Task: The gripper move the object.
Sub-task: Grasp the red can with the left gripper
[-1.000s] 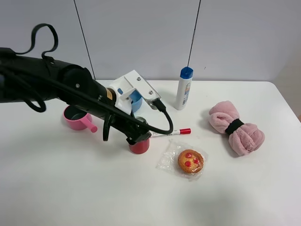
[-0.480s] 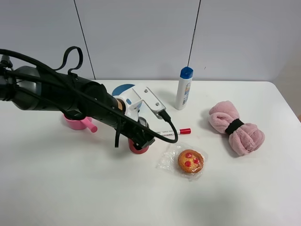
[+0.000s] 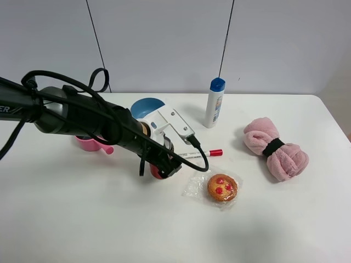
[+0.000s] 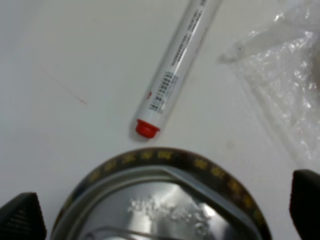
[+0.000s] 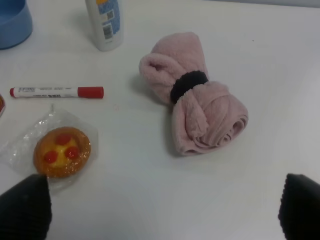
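The object, a small red can (image 3: 156, 174), stands at the table's middle, mostly hidden under my left gripper (image 3: 163, 163). In the left wrist view the can's silver top with its dark band (image 4: 165, 200) lies between the two black fingertips (image 4: 20, 216), with a gap on each side. The left gripper (image 4: 162, 212) is open around the can and does not touch it. The right gripper (image 5: 162, 210) is open with nothing between its fingertips (image 5: 25, 207), above bare table in front of the towel roll. It does not show in the exterior view.
A red-capped marker (image 3: 200, 154) lies just right of the can. A wrapped pastry (image 3: 221, 187) lies in front of it. A pink towel roll (image 3: 276, 148) is at the right. A blue-capped white bottle (image 3: 215, 102) and a blue bowl (image 3: 147, 106) stand behind, and a pink cup (image 3: 88, 143) stands left.
The left arm has dropped lower and its gripper has come down around the can. The blue bowl behind it is now uncovered. The can has not moved.
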